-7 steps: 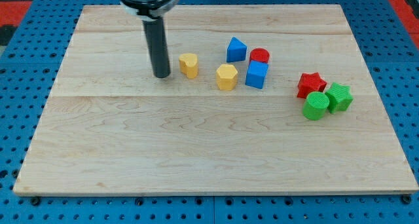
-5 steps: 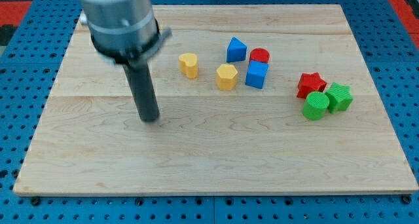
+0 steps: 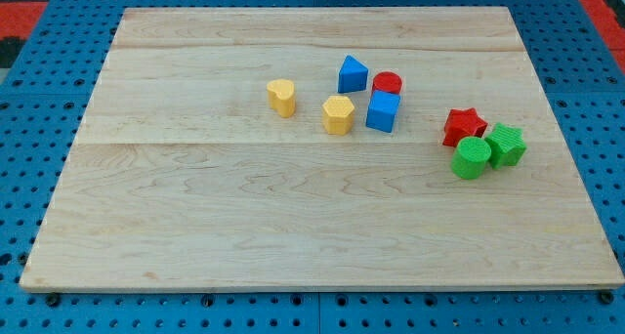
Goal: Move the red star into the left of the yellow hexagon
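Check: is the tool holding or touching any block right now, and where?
Nothing held. My tip is out of view; the red star sits untouched beside the green blocks.

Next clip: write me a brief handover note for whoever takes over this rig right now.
My tip: out of view, so its position relative to the blocks is unknown.
Red star: at the view's right, tight against the green cylinder and green star.
Yellow hexagon: mid-board, another yellow block on its left.
Done: nothing visible.
Left: push the red star to the hexagon's left.
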Robot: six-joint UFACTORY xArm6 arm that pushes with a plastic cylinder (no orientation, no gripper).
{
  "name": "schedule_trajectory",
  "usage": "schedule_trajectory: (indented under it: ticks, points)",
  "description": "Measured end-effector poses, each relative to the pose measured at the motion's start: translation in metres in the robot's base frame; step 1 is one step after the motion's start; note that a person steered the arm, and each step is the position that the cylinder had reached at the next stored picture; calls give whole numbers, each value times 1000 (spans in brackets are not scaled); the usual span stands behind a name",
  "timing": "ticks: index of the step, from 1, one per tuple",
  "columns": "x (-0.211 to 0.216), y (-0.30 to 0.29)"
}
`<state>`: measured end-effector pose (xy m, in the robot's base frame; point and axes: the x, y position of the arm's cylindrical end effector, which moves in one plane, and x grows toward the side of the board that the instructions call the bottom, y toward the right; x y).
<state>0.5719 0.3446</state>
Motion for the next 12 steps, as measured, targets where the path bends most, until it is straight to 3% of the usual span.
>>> schedule_trajectory:
  ticks: [4,5,7,8,10,11,12]
  points:
    - [-29,1]
    - [-58,1]
    - [-170,-15]
    - [-177,-92]
    - [-99,-222]
    - [-98,-264]
    - [-98,-264]
